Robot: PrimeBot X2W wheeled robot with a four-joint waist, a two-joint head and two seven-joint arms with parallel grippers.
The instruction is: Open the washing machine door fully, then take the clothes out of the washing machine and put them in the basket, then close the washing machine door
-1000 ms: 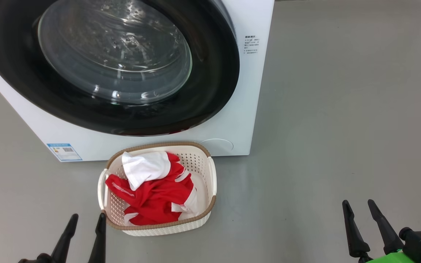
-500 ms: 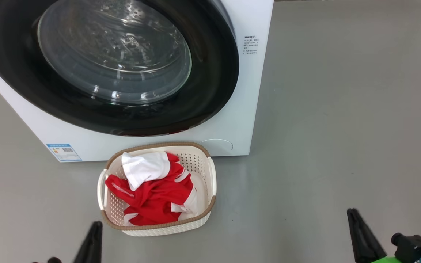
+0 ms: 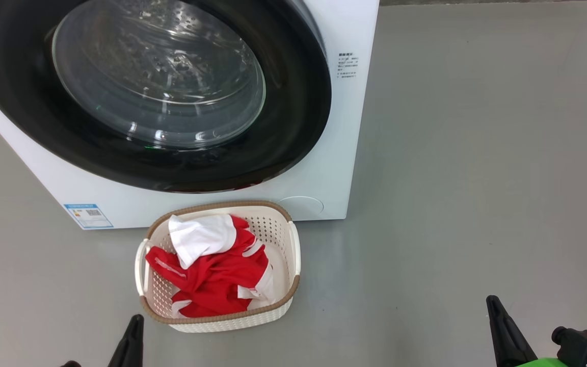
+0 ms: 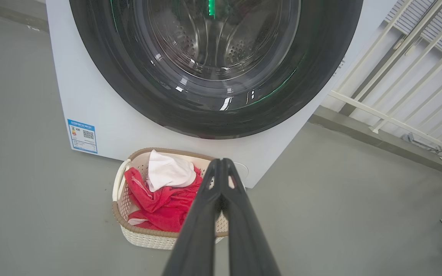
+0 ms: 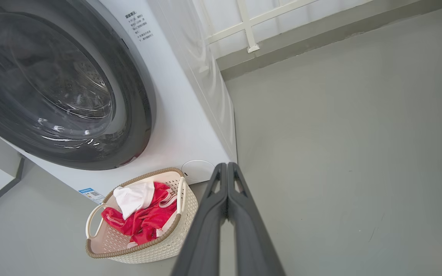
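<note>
The grey floor (image 3: pixel 477 178) takes up the whole 3 o'clock half of my head view and runs on under everything else. The washer (image 3: pixel 347 127) stands on it from 9 to 12 o'clock, a big white box with its front turned toward me. The door (image 3: pixel 293 127) lies shut against that front, its black rim ringing the bulging glass (image 3: pixel 161 76), and through the glass I can see the holed steel drum. In my left wrist view a white railing (image 4: pixel 397 76) stands past the washer at 2 o'clock. The basket (image 3: pixel 232 322) sits on the floor just in front of the washer's lower edge, at about 7 o'clock from the middle of my head view, below the door's bottom. The clothes (image 3: pixel 217 280) lie heaped inside it, red with white trim, with a white cloth (image 3: pixel 199 237) on top at the basket's 11 o'clock corner. My left gripper (image 4: pixel 221 161) hangs above the floor near the basket's near rim, at its 7 o'clock, fingers pressed flat together. My right gripper (image 5: pixel 226 165) hangs well apart from the basket at 5 o'clock in the head view, its fingers likewise pressed together. A blue sticker (image 3: pixel 88 215) marks the washer's lower corner at 8 o'clock, and a small printed label (image 3: pixel 348 63) sits at the door's 2 o'clock.
</note>
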